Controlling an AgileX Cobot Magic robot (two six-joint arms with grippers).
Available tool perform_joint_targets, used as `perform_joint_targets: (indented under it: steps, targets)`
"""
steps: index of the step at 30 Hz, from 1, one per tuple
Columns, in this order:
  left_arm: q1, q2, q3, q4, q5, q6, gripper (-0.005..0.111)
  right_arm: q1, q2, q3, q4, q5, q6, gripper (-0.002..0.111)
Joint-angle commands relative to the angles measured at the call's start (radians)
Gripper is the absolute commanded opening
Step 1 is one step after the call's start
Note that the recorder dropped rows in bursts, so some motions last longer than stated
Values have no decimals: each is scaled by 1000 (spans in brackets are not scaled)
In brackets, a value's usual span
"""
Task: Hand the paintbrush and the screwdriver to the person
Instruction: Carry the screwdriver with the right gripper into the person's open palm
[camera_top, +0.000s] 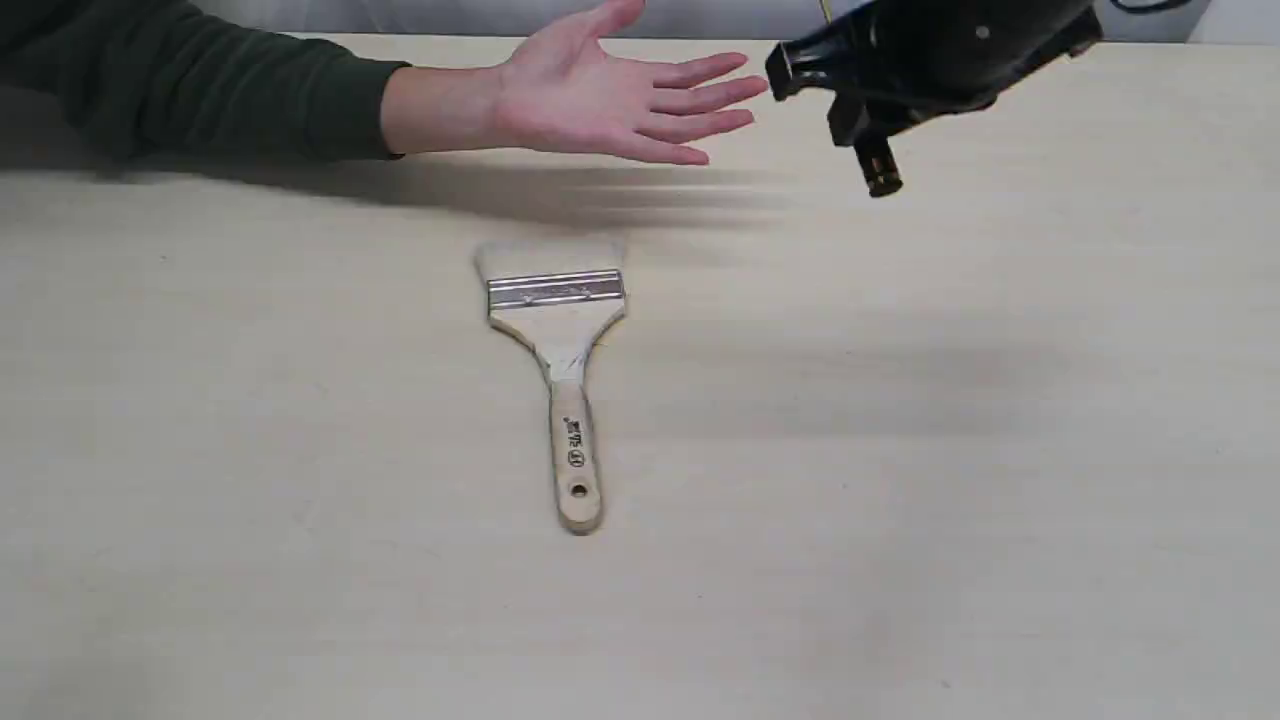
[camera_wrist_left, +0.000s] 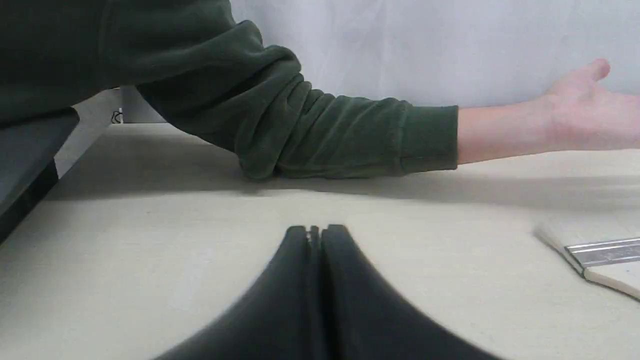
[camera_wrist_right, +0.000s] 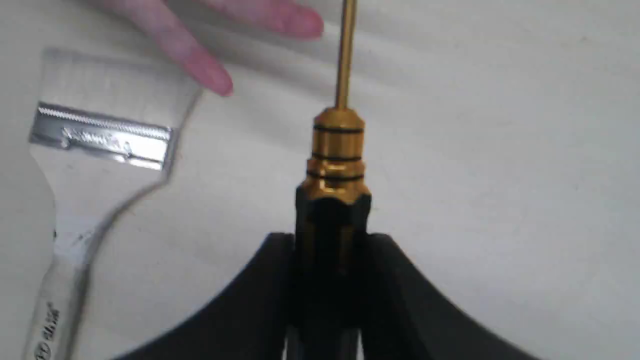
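Note:
The paintbrush lies flat in the middle of the table, with its pale bristles toward the person and its wooden handle toward the near edge. The person's hand is held palm up above the far side of the table, a dark green sleeve behind it. My right gripper hovers just right of the fingertips, shut on the screwdriver. In the right wrist view the screwdriver sticks out of the right gripper, its thin shaft pointing past the person's fingers and the paintbrush. My left gripper is shut and empty, well above the table.
The pale wooden table stretches bare around the brush. In the left wrist view the person's sleeve rests on the table ahead of the left gripper, the paintbrush shows at the edge, and a white wall stands behind.

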Motion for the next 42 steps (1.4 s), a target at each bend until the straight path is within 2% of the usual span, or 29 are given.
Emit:
perform_joint_targets:
  steps: [1, 15, 26, 32, 37, 39, 42]
  targets:
    - [-5, -2, 2, -2, -11, -2, 0, -1, 15, -71, 32, 9, -28, 4]
    - [-5, -2, 2, -2, -11, -2, 0, 70, 311, -426, 67, 72, -61, 4]
    - [-5, -2, 2, -4, -8, -2, 0, 70, 575, -761, 57, 163, -44, 4]
    - [-5, -2, 2, -4, -8, -2, 0, 70, 664, -865, 43, 212, -32, 4]
    - [-5, -2, 2, -4, -8, -2, 0, 70, 684, -879, 45, 216, -32, 5]
    - [-5, -2, 2, -4, -8, -2, 0, 70, 685, -879, 45, 216, -32, 10]
    - [-5, -2, 2, -4, -8, -2, 0, 70, 685, -890, 45, 212, -31, 26]
